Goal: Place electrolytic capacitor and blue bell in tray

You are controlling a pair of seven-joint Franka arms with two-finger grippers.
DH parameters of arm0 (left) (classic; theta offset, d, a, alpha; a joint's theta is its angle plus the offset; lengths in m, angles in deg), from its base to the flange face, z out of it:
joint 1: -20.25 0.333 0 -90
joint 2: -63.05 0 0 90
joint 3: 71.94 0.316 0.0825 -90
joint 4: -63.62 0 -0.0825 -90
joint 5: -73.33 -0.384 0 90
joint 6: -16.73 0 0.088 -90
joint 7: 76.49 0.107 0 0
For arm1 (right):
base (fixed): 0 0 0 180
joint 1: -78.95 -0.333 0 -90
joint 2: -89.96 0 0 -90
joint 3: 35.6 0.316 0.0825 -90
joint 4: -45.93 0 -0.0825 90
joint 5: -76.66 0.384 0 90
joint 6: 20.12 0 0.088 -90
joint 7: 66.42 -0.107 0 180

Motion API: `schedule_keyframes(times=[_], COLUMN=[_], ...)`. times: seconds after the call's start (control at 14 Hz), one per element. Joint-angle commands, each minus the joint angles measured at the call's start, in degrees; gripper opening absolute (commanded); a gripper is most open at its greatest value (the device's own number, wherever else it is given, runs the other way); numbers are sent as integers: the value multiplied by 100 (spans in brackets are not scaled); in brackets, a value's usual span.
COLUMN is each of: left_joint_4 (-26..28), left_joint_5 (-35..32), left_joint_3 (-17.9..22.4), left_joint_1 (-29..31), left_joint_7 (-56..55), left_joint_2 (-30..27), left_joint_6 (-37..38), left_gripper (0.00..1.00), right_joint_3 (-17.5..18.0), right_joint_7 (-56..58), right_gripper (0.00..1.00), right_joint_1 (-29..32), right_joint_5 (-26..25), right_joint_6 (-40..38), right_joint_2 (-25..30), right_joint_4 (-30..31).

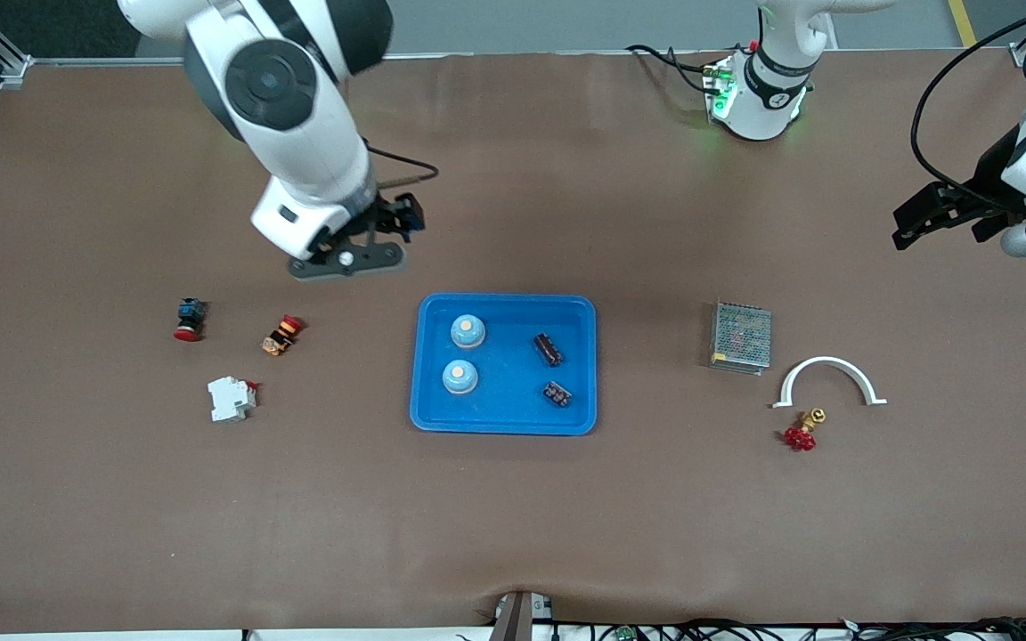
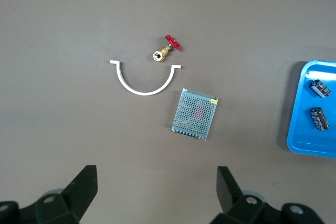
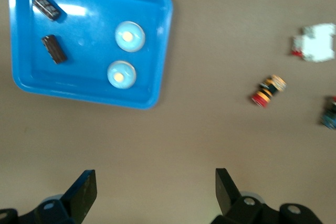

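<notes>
The blue tray (image 1: 506,301) lies mid-table and holds two blue bells (image 1: 468,331) (image 1: 460,377) and two dark electrolytic capacitors (image 1: 549,348) (image 1: 557,393). My right gripper (image 1: 399,223) hangs open and empty over bare table beside the tray's edge toward the robot bases. The right wrist view shows the tray (image 3: 165,35), both bells (image 3: 129,35) and both capacitors (image 3: 54,49) apart from the right gripper (image 3: 156,184). My left gripper (image 1: 932,223) is open and empty, high over the left arm's end of the table. In the left wrist view the left gripper (image 2: 157,182) is over bare table.
Toward the right arm's end lie a red-and-blue button (image 1: 190,320), an orange-and-red button (image 1: 282,335) and a white breaker (image 1: 231,398). Toward the left arm's end are a grey mesh box (image 1: 741,336), a white arc bracket (image 1: 829,378) and a red-handled brass valve (image 1: 802,433).
</notes>
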Motion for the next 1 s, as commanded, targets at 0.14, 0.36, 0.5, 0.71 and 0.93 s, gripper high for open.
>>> schedule_keyframes(times=[0.14,0.36,0.5,0.71,0.93], left_joint_4=[-49,-58,-58,-75,-75], left_joint_5=[86,95,95,95,95], left_joint_3=[-10,-2,7,7,7], left_joint_1=[36,45,45,45,45], left_joint_7=[130,147,139,139,139], left_joint_2=[-51,-59,-59,-51,-51], left_joint_6=[115,220,211,176,176], left_gripper=[100,100,100,100,100], right_joint_3=[24,24,15,15,15], right_joint_7=[577,1622,2228,3074,3408], right_gripper=[100,100,100,100,100], right_joint_1=[584,1374,1910,2719,3282], right_joint_5=[8,8,-1,-36,-97], right_joint_6=[-680,-961,-1024,-989,-665], right_joint_2=[776,1084,1173,1130,954], right_joint_4=[251,322,322,331,331])
